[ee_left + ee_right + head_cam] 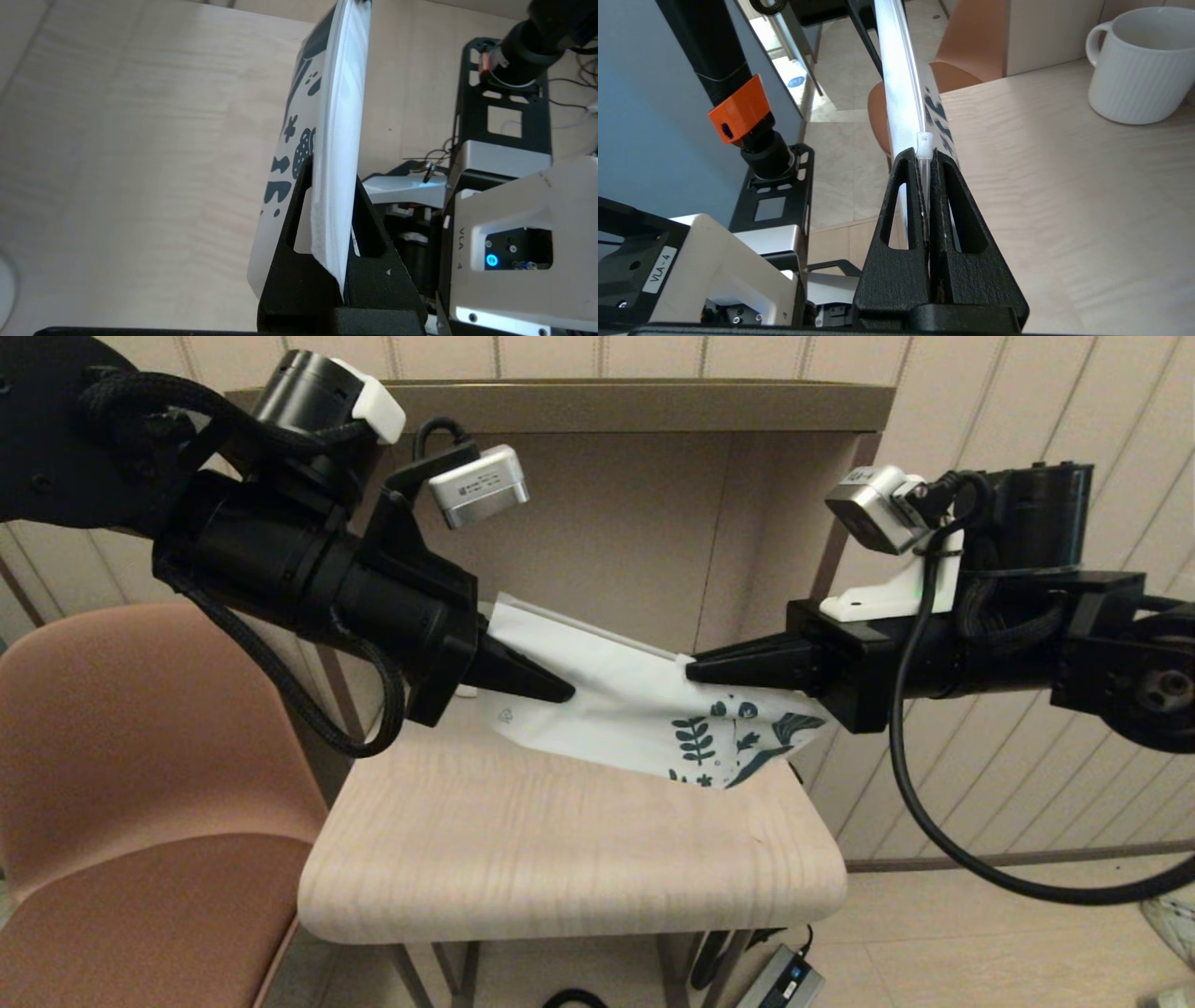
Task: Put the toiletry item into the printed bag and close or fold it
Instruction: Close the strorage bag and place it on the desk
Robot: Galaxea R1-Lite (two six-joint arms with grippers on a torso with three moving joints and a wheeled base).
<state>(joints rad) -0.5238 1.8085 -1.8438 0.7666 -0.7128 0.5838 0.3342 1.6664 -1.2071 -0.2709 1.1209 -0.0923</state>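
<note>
The printed bag [621, 705] hangs in the air above the small wooden table [560, 840], stretched between both grippers, its leaf print [738, 742] at the right lower corner. My left gripper [565, 693] is shut on the bag's plain white end [334, 186]. My right gripper [695, 667] is shut on the zip strip at the printed end, where the clear zip slider [924, 142] sits just at the fingertips. The bag's top edge [901, 79] runs straight away from the right fingers. The toiletry item is not visible in any view.
A ribbed white mug [1139, 60] stands on the table at the back, behind the left arm. A brown chair [131, 775] is to the left of the table. A power brick [784, 980] and cables lie on the floor below.
</note>
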